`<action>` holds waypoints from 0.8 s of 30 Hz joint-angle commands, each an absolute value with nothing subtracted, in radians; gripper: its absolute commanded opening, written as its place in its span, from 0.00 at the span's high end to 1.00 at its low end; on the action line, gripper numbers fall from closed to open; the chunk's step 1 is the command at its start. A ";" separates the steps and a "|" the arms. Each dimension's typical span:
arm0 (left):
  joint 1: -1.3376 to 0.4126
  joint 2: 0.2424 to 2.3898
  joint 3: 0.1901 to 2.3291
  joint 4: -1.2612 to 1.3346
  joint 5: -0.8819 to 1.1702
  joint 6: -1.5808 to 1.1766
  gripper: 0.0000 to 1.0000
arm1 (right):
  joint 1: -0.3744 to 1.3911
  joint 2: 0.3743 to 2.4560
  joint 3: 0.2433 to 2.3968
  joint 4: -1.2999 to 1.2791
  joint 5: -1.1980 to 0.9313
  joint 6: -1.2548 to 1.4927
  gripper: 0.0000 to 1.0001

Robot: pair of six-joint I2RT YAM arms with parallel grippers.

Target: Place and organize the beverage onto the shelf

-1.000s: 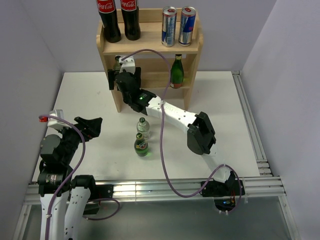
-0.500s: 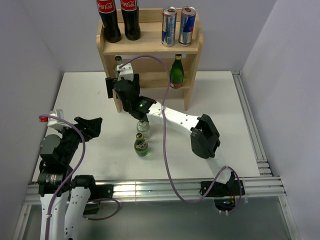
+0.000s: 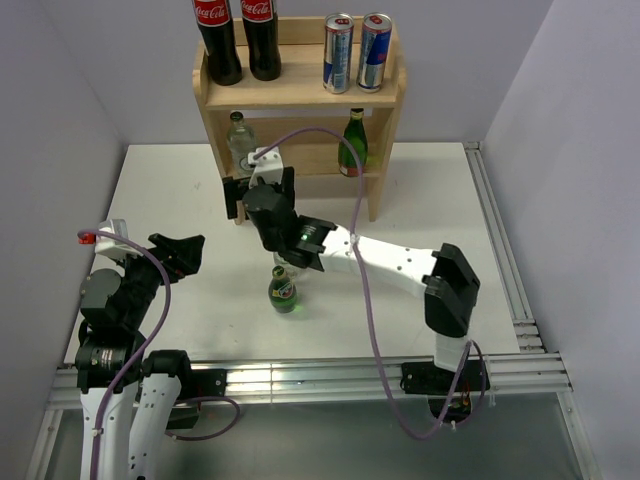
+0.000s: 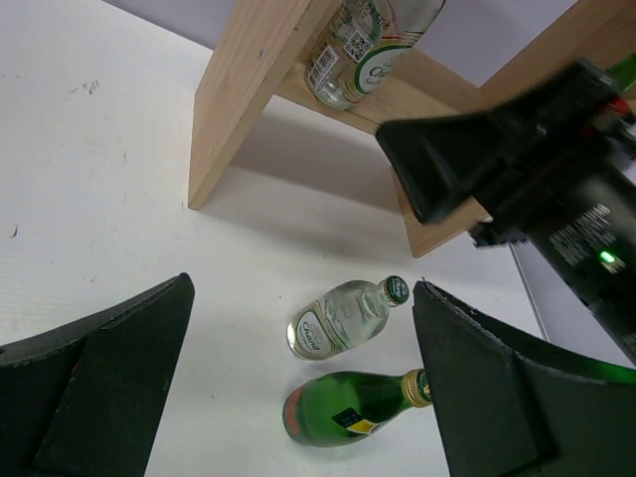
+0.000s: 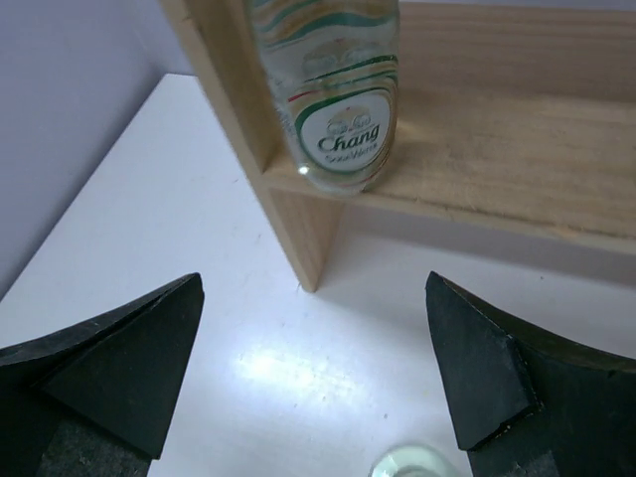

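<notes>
Both claws are spread wide and hold nothing: the right gripper (image 5: 313, 370) hangs just in front of the wooden shelf (image 3: 383, 160), facing its left side panel, and the left gripper (image 4: 303, 390) waits well out in front of the shelf, to the left. Two of the drinks are not yet on the shelf. A clear Chang bottle with a green cap (image 4: 343, 318) and a green glass bottle with a gold cap (image 4: 348, 409) stand close together on the white table (image 3: 450, 220) in front of it. The others are already placed: a second clear Chang bottle (image 5: 333, 89) at the left end of the lower tier, a green bottle (image 3: 352, 145) at its right end, and two slim silver-blue cans (image 3: 356, 52) on the top tier beside two cola bottles (image 3: 240, 40). The table bottles are likely rigid, smooth and slippery glass, breakable if knocked, and heavy for their size if full. The paper-labelled round body below the shoulder looks the surest hold. The shelf is flat, matt, raw wood.
</notes>
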State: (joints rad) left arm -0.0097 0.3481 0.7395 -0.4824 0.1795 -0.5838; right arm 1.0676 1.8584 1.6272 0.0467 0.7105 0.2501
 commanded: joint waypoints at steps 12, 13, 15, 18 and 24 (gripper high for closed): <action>-0.003 0.354 0.739 -0.453 0.183 -0.563 0.01 | 1.302 1.451 1.310 0.048 0.909 0.340 0.00; -0.003 0.356 0.739 -0.453 0.181 -0.563 0.01 | 1.316 1.433 1.290 0.031 0.919 0.362 0.00; -0.003 0.354 0.739 -0.453 0.178 -0.563 0.01 | 1.357 1.395 1.215 0.008 0.942 0.402 0.00; -0.003 0.354 0.738 -0.453 0.182 -0.563 0.01 | 1.405 1.319 1.093 -0.041 0.962 0.503 0.00; -0.003 0.380 0.736 -0.445 0.206 -0.557 0.01 | 1.537 1.252 0.866 -0.049 0.946 0.701 0.00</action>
State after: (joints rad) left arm -0.0097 0.3588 0.7395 -0.4812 0.1806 -0.5835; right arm 1.4902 1.2751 0.9440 -0.0429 0.9104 0.5587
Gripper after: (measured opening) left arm 0.994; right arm 0.998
